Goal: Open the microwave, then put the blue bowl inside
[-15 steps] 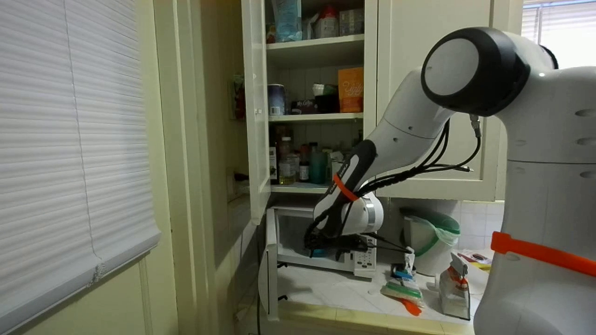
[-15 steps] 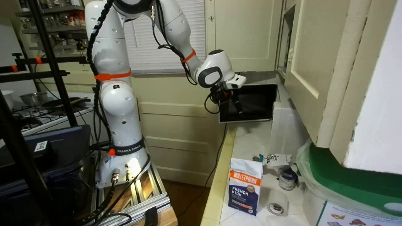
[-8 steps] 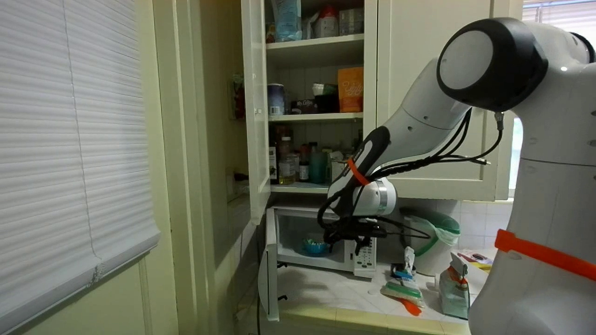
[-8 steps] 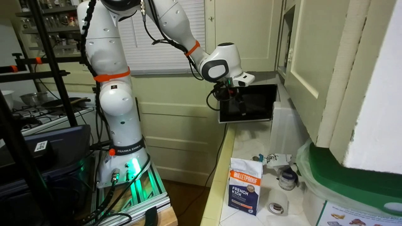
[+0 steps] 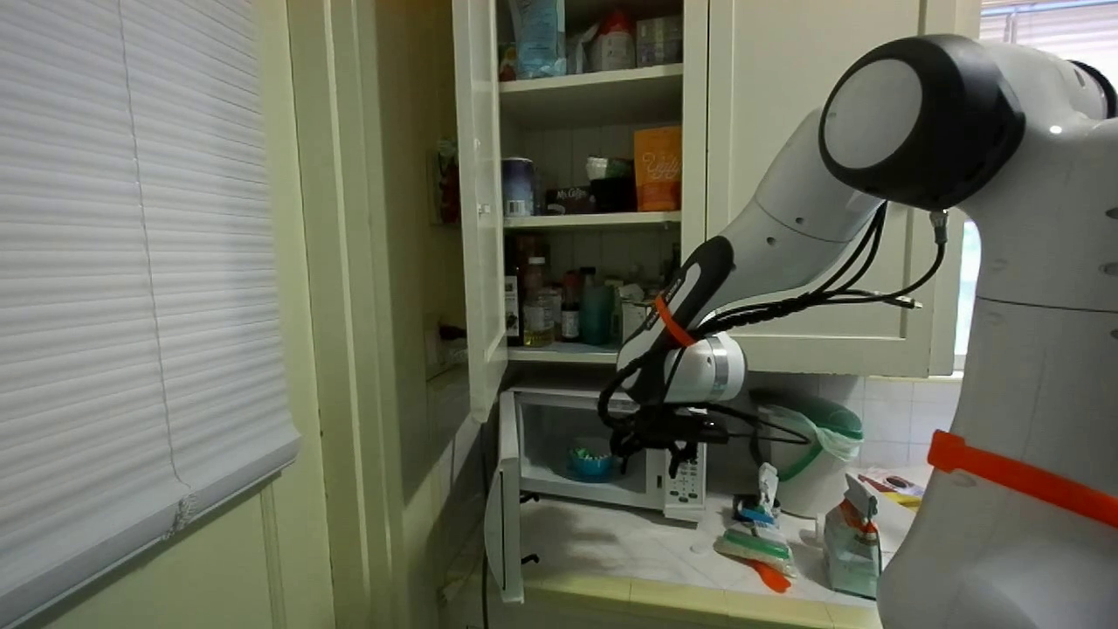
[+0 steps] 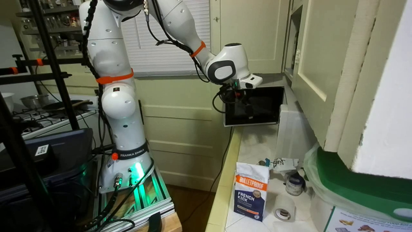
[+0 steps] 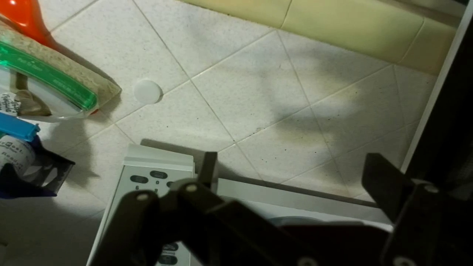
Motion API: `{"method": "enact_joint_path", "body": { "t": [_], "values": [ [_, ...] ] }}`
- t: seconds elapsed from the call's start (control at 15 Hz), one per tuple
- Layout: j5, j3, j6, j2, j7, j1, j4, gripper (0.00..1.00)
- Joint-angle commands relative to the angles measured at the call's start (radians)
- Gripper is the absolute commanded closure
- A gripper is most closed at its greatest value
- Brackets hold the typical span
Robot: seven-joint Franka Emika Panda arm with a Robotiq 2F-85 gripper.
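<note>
A tall cupboard point(image 5: 696, 175) gapes at twelve o'clock over the pale counter point(image 5: 638, 550), and there goes the robot arm point(image 5: 777, 227), in an exterior view, up and off toward two o'clock compared with a second ago! That uncovers the microwave point(image 5: 594, 493) on the counter, its door point(image 5: 511, 542) swung wide at nine o'clock. And look at this: the blue bowl point(image 5: 590, 468) is out from behind the arm, sitting inside, low toward six o'clock. The fingers point(image 7: 386, 184), at three o'clock from it, are spread apart and grip nothing, so both halves of the job look done to me; backing off cleanly seems all that's left. Now the count: one robot arm, one microwave with its one door, one green-lidded tub point(image 5: 808, 494), one Bulletproof bag point(image 6: 251, 191), one blue bowl, one white roll point(image 6: 285, 206), two fingers and, tiniest of these, one white disc point(image 7: 147, 91) on the counter.
</note>
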Motion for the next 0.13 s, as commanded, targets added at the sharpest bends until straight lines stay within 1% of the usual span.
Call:
{"method": "enact_joint_path", "body": {
  "t": [0.0, 0.07],
  "values": [
    [0.000, 0.003, -0.003, -0.001, 0.000, -0.003, 0.001, 0.00],
    [0.000, 0.003, -0.003, -0.001, 0.000, -0.003, 0.001, 0.00]
  ]
}}
